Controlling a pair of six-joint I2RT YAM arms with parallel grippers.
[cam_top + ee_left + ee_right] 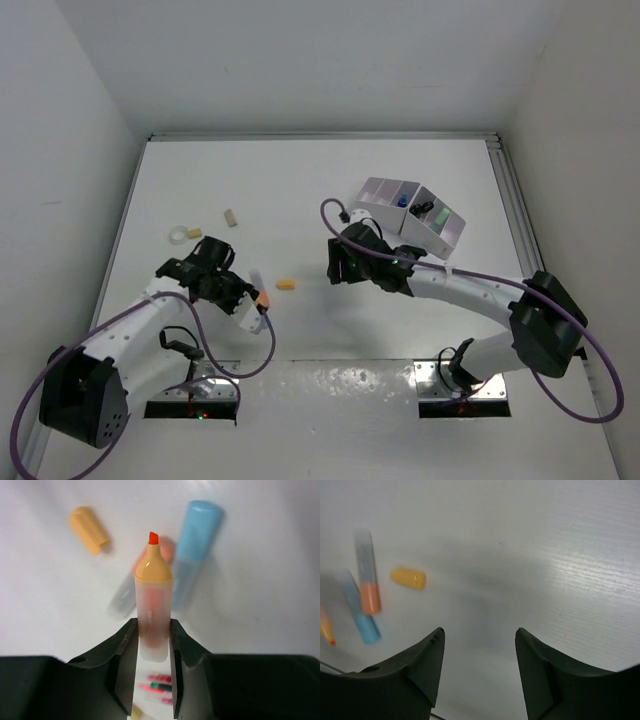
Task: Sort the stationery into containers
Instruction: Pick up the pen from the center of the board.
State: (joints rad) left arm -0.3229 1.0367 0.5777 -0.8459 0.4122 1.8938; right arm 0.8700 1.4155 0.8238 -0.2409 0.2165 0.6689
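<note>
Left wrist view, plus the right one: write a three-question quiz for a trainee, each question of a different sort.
1. Fill in: the right gripper has its jaws ____, with nothing between them.
2. True or false: the orange highlighter held by the left gripper has its cap on.
3. Where does the loose orange cap lie? A) on the table B) in the right gripper C) on the highlighter.
Key: 1 open; 2 false; 3 A.
</note>
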